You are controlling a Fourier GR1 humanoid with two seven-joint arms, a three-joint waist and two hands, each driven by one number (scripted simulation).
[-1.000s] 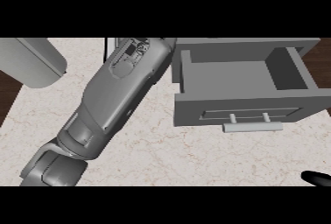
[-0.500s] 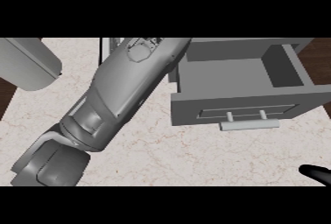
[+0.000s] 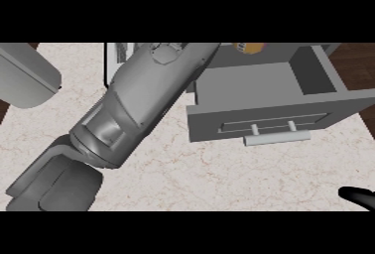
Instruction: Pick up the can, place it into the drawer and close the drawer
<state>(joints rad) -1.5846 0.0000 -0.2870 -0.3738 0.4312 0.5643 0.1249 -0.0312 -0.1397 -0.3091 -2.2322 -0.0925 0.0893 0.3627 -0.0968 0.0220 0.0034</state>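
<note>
Shifting rightward since earlier: left forearm (image 3: 139, 104), lying diagonally across marbled counter (image 3: 219, 173), blocking sight of its hand; finger state cannot be told. Drawer (image 3: 264, 106) standing open. Orange-brown can (image 3: 250, 47) peeking above its back part. Right hand (image 3: 359, 197) showing dark fingertips only, lower right.

You saw a grey forearm (image 3: 135, 106) built of smooth, rounded shells, its broad casing glossy, with a lighter sheen near the blocky joint segment (image 3: 58, 178) at its lower end. Fine seams and small fittings marked its far end. A black fingertip of the right hand (image 3: 359, 197) showed by the lower right edge.
</note>
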